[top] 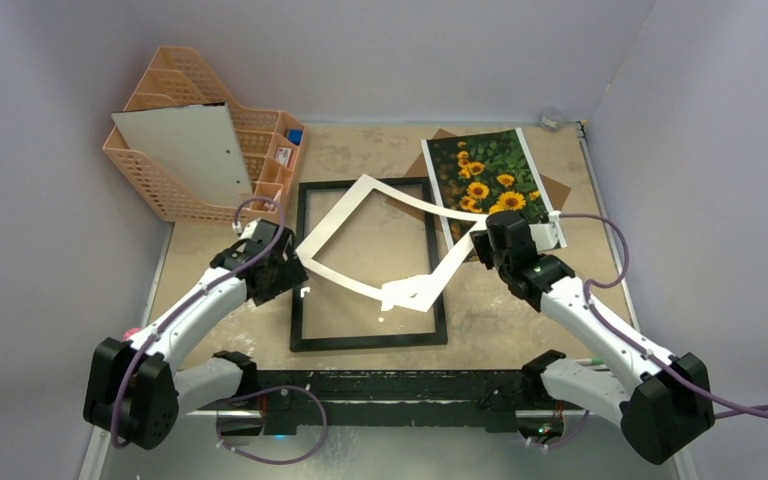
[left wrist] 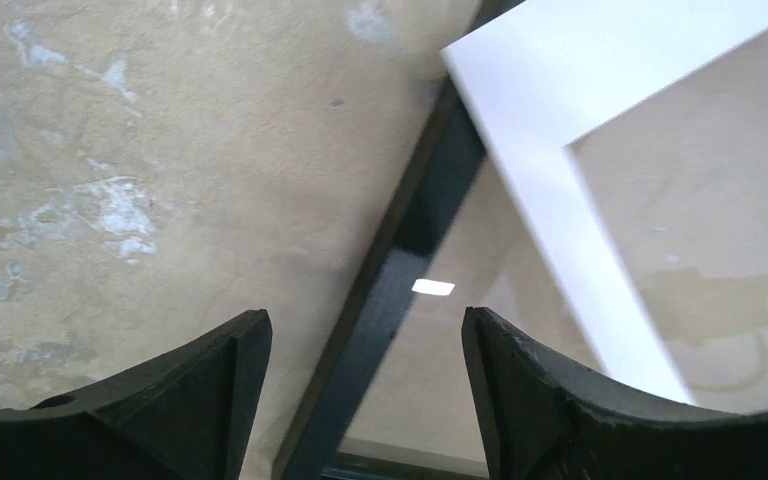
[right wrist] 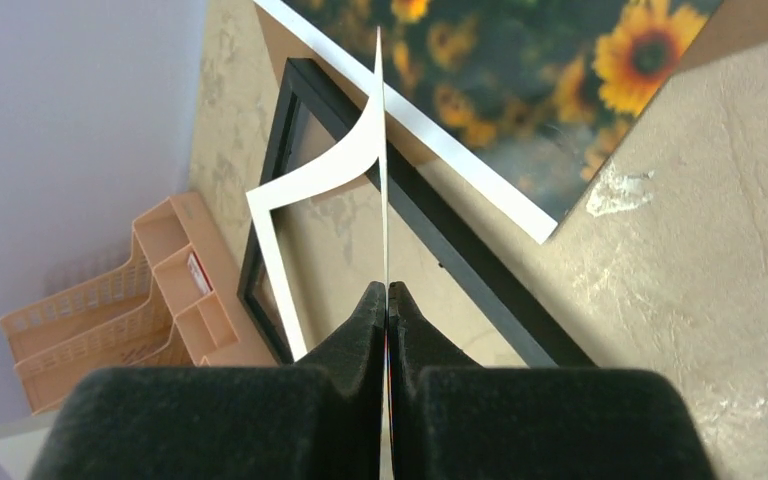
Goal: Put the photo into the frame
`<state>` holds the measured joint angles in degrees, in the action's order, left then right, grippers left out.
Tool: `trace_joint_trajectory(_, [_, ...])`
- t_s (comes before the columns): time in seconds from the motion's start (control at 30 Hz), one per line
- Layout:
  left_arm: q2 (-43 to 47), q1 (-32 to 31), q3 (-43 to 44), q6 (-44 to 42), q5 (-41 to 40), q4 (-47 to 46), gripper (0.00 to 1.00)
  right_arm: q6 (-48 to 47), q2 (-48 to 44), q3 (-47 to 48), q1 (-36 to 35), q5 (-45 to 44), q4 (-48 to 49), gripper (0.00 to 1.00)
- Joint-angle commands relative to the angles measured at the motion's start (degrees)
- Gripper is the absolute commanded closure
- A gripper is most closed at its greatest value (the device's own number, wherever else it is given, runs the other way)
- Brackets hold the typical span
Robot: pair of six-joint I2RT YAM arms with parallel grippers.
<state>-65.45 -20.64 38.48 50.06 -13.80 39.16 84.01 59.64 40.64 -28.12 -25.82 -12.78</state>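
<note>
top view: the left pincer [top: 292, 276] hangs with its jaws apart, gripping nothing. just to its right runs the left rail of the large rectangular frame [top: 370, 341] with a thin black border and clear glass, flat on the mottled beige worktop [top: 500, 320]. the right pincer [top: 480, 245] is clamped on the white card mat board [top: 405, 290] with a rectangular window. the board is raised and bowed, reaching leftward from that pincer across the frame, and the gripped corner is hidden by the fingers. just beyond the right pincer lies the glossy rectangular photo [top: 485, 170] of yellow sunflowers, outside the frame, on a plain brown backing board [top: 557, 188] of which only corners show. the pincer covers the photo's near edge. far beyond the left pincer stands an orange plastic lattice basket [top: 175, 70] holding a white panel [top: 185, 150].

left wrist view: the left pincer [left wrist: 365, 370] is wide. the frame's black rail [left wrist: 400, 250] passes below the gap, and the mat board [left wrist: 560, 100] ahead and to the right is cut off by the picture edge.

right wrist view: the right pincer [right wrist: 388, 300] is pressed onto the mat board [right wrist: 310, 180], seen edge-on as a thin line ahead. the photo [right wrist: 520, 70], ahead and right, is blurred and cropped. the basket [right wrist: 110, 300], to the left, is partly cut off.
</note>
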Motion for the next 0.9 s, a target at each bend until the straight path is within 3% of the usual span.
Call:
trace_joint_trajectory(0.0, [5.7, 0.3, 5.4, 5.6, 5.6, 0.0, 0.26, 8.9, -2.1, 0.3, -0.2, 1.3, -4.2, 1.00])
trace_joint_trajectory(0.33, [12.8, 0.2, -4.1, 27.8, 19.3, -17.1, 0.21, 15.1, 0.8, 3.2, -0.2, 7.7, -8.4, 1.00])
trace_joint_trajectory(0.5, [11.4, -0.5, -7.6, 31.9, 23.2, -19.7, 0.18, 16.3, 2.2, 4.3, -0.2, 8.2, -8.4, 1.00])
trace_joint_trajectory(0.73, [11.1, -1.2, -11.1, 37.8, 22.4, -22.3, 0.18, 17.0, 3.7, 5.6, -0.1, 9.3, -8.0, 1.00])
trace_joint_trajectory(0.87, [11.5, -1.4, -14.4, 42.2, 20.9, -27.6, 0.26, 17.6, 3.6, 5.6, -0.1, 10.2, -8.9, 1.00])
